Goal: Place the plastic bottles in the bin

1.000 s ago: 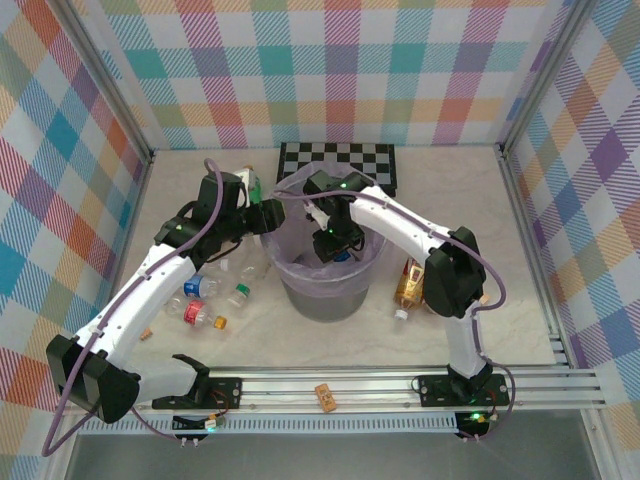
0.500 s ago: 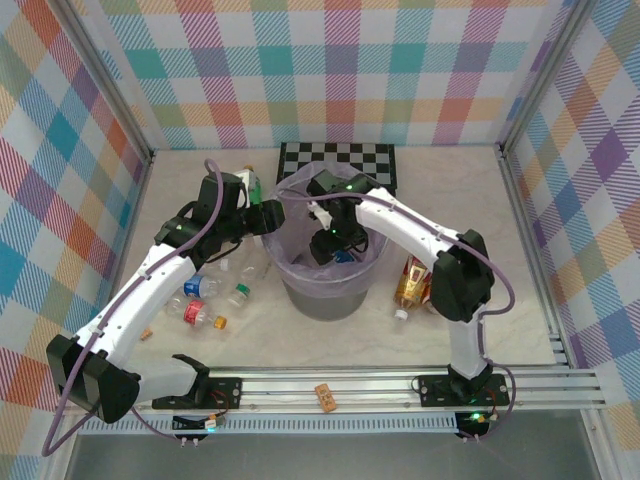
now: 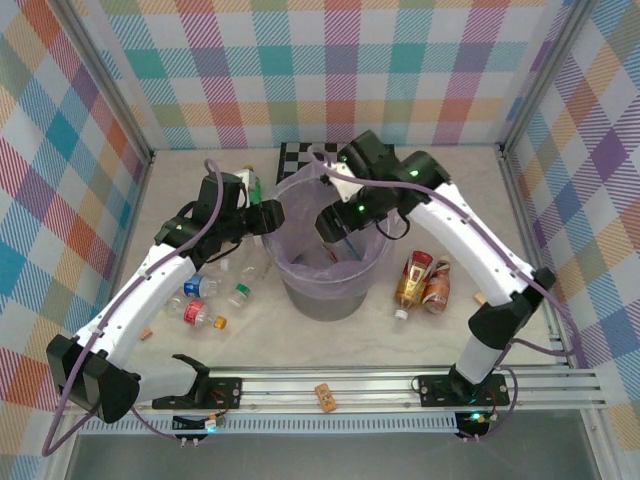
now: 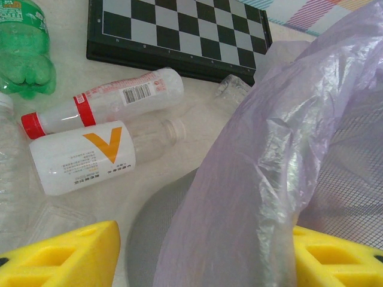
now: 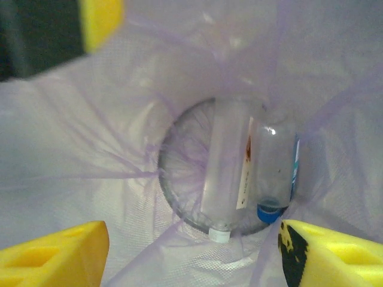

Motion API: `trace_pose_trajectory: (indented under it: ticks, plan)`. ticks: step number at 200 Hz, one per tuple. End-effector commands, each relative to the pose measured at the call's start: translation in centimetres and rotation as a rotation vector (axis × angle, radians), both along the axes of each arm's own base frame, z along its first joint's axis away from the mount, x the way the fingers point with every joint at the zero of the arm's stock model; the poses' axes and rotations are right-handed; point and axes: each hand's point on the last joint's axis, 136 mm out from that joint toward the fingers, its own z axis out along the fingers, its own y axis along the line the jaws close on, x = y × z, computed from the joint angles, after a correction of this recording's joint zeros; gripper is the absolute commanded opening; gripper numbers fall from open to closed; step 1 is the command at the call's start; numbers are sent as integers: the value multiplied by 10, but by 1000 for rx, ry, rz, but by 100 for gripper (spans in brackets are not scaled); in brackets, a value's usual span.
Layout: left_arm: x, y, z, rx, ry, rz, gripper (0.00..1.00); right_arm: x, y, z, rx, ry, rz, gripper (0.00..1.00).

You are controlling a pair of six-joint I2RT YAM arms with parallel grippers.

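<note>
Over on the left, several loose bottles [image 3: 200, 287] lie on the table beside the left arm. The left gripper [image 3: 264, 216] sits at the left rim of the bin [image 3: 318, 300], its fingers spread to either side of the lavender bag [image 4: 251, 155] edge. Down in the bin lie a clear bottle [image 5: 229, 161] and a blue-capped bottle [image 5: 274, 173]. The right gripper [image 5: 192, 251] hangs above them, spread wide and empty. Right of the bin, two amber bottles [image 3: 413, 280] lie side by side.
</note>
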Motion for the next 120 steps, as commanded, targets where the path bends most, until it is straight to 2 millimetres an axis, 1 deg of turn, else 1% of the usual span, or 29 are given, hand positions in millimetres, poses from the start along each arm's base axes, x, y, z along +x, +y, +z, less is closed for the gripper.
trace_pose_trajectory:
  ticks: [1,16,30,45,48,58,61,64,66,78,83,97,112,120]
  plan:
    - [1,-2,-1,3,-1,4,63,-14,-16,52,61,-99,38,73]
    - [1,-1,-1,4,0,4,63,-3,-34,76,77,-161,-15,72]
    - [1,-2,0,1,-2,3,63,12,-54,90,74,-207,-79,72]
    - [1,-2,0,1,0,1,63,29,-75,102,96,-235,-139,72]
    - [1,-2,0,1,0,1,63,35,-82,105,106,-241,-160,72]
    - [1,-3,0,-1,1,0,63,49,-97,108,132,-243,-210,72]
    - [1,-3,1,-3,1,-2,63,51,-99,109,138,-242,-216,72]
    - [1,-4,1,-4,1,-3,63,58,-107,109,144,-241,-244,72]
    - [1,-4,1,-5,1,-3,63,59,-109,110,147,-241,-251,72]
    - [2,-4,3,-8,1,-6,63,78,-128,106,163,-226,-320,72]
    - [2,-5,3,-9,-1,-7,63,86,-136,101,169,-208,-343,72]
    - [3,-5,4,-10,-4,-8,63,103,-147,89,180,-172,-376,72]
    - [2,-7,3,-12,6,-16,63,127,-167,66,152,-143,-424,73]
    - [2,-8,3,-14,8,-20,63,136,-173,55,145,-123,-431,73]
